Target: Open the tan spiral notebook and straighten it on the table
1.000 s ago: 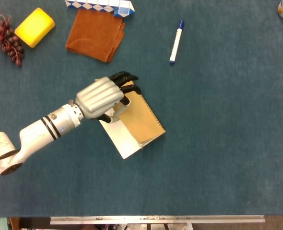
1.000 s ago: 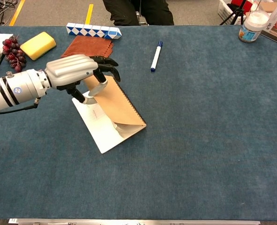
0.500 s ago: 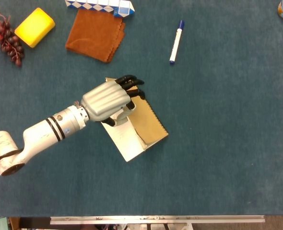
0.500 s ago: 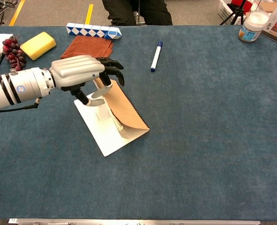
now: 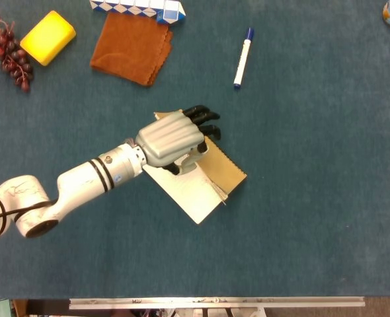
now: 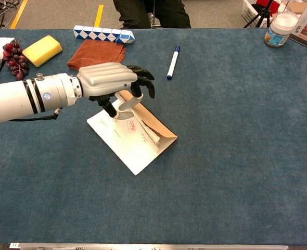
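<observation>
The robot's left hand (image 5: 173,139) reaches across the blue table (image 5: 314,198) and holds up the tan cover of a spiral notebook (image 5: 205,181), which lies near the middle of the table at a slant to its edges. The dark fingers (image 5: 205,119) curl over the cover's upper edge while the thumb stands apart from them, so the cover is behind the fingertips, not between them; the fingers are partly open. In the chest view the same hand (image 6: 112,82) keeps the cover raised steeply, close to upright, with a white page below it lying flat on the table and bearing faint marks. A few inner pages stand partly lifted near the spine. The silver forearm (image 5: 82,185) stretches in from the left edge.

Beyond the notebook, a brown cloth (image 5: 132,46) lies beside a blue-and-white folding puzzle (image 5: 139,8). A yellow sponge (image 5: 47,37) and a bunch of dark grapes (image 5: 11,54) sit at the far left corner. A blue-capped marker (image 5: 242,57) lies well apart to the right, and a white jar (image 6: 280,28) stands at the far right corner. The right hand appears in neither view.
</observation>
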Controlling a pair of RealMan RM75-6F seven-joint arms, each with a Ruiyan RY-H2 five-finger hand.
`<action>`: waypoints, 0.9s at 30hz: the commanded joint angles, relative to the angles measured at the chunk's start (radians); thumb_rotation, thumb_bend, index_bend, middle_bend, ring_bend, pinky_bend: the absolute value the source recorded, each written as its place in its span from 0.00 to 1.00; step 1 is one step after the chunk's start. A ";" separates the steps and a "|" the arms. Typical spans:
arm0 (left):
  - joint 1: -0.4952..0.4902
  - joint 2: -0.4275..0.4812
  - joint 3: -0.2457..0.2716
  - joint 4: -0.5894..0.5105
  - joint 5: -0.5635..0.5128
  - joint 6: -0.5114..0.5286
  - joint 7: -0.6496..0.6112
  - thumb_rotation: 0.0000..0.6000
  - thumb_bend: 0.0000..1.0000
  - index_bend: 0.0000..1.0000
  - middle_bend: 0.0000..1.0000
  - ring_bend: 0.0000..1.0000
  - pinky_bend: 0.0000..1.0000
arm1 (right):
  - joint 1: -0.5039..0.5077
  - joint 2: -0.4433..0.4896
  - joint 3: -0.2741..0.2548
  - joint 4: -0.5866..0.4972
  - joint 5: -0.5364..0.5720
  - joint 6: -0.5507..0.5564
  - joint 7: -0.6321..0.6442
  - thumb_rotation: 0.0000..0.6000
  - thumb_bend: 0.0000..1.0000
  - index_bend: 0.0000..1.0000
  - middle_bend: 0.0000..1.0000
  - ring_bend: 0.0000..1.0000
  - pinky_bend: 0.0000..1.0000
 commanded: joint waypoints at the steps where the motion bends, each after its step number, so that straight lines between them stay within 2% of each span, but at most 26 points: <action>1: -0.011 -0.006 -0.025 -0.010 -0.036 -0.021 -0.002 1.00 0.33 0.79 0.26 0.08 0.09 | -0.003 0.000 0.002 0.004 0.004 0.002 0.004 1.00 0.32 0.38 0.33 0.33 0.41; 8: -0.027 -0.030 -0.065 0.009 -0.093 -0.045 -0.013 1.00 0.33 0.71 0.24 0.07 0.09 | -0.008 -0.004 0.002 0.013 0.006 0.004 0.014 1.00 0.32 0.38 0.33 0.33 0.41; 15: -0.029 -0.070 -0.095 0.052 -0.123 -0.030 -0.014 1.00 0.33 0.47 0.16 0.02 0.07 | -0.010 -0.009 0.002 0.018 0.005 0.004 0.018 1.00 0.32 0.38 0.33 0.33 0.41; 27: -0.037 -0.189 -0.150 0.143 -0.184 0.002 0.034 1.00 0.33 0.32 0.09 0.00 0.04 | -0.019 -0.014 0.002 0.028 0.007 0.010 0.030 1.00 0.32 0.38 0.33 0.33 0.41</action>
